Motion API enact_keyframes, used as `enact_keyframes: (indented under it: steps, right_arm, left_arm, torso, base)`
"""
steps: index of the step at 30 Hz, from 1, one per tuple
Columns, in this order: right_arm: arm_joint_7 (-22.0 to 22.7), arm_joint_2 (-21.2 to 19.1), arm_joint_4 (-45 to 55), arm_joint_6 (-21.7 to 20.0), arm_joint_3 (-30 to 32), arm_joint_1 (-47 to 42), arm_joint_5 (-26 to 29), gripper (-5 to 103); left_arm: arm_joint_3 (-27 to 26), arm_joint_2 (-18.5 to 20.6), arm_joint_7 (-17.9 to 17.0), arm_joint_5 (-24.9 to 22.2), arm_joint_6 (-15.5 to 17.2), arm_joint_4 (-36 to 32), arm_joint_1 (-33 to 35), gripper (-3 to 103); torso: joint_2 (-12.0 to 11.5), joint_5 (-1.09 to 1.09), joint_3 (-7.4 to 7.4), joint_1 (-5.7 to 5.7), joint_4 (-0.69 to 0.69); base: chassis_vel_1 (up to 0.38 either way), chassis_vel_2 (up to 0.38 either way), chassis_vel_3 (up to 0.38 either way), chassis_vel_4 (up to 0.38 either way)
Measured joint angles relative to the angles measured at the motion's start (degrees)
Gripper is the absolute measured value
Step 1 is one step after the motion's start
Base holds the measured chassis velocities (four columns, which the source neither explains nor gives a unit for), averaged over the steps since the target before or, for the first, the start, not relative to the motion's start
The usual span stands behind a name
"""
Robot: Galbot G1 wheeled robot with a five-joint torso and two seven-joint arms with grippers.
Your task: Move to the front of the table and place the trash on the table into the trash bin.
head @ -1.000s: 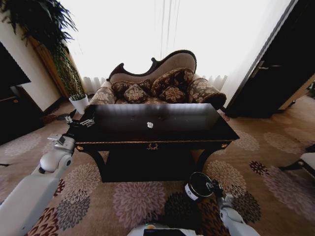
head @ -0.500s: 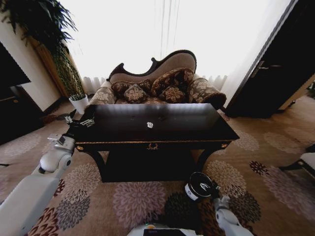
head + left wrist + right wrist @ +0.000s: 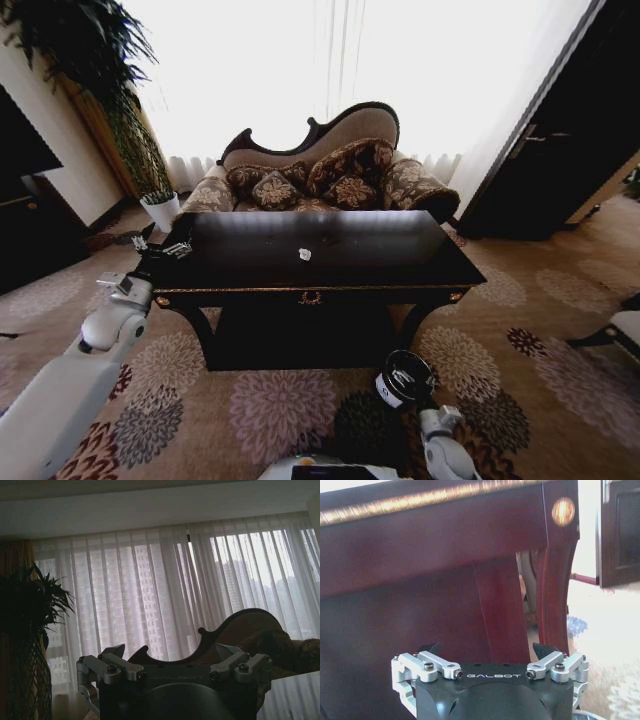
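Note:
The glossy black table [image 3: 400, 268] with gold trim stands straight ahead. On its top near the middle lies the trash: a small crumpled white wad [image 3: 304, 254], with a tiny pale piece [image 3: 328, 240] just behind it. On the carpet by the table's front right leg sits the trash bin [image 3: 403, 378], a black bucket with a white label. My left gripper [image 3: 160, 245] hovers at the table's left corner, open and empty [image 3: 170, 652]. Over the bin, my right gripper [image 3: 440, 414] is open too, facing the table's front rail and leg [image 3: 487, 647].
A patterned brown sofa [image 3: 320, 175] stands behind the table before bright curtains. A white plant pot [image 3: 160, 210] and a tall plant [image 3: 90, 60] are at the far left. A dark door [image 3: 560, 150] is on the right. Flowered carpet [image 3: 270, 410] lies around the table.
My right arm has risen and swung left, its gripper now over the bin. The left arm, the table and the trash have not moved.

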Motion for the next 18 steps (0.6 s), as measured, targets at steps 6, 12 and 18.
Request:
enact_keyframes:
  steps: [6,12,18]
  right_arm:
    - [0.0,1.6,8.2,1.9,4.2,-5.3,-1.0,100]
    - [0.0,1.8,13.1,3.5,7.9,-8.6,-1.6,100]
    - [0.3,1.5,16.4,4.0,10.5,-10.6,-1.7,100]
  left_arm:
    - [0.0,0.0,0.0,0.0,0.0,0.0,0.0,100]
    - [0.0,0.0,0.0,0.0,0.0,0.0,0.0,100]
    - [0.0,0.0,0.0,0.0,0.0,0.0,0.0,100]
  torso:
    - [0.0,0.00,0.00,0.00,0.00]
    - [0.0,0.00,0.00,0.00,0.00]
    - [0.0,0.00,0.00,0.00,0.00]
  base:
    - [0.000,0.000,0.000,0.000]
    - [0.000,0.000,0.000,0.000]
    - [0.000,0.000,0.000,0.000]
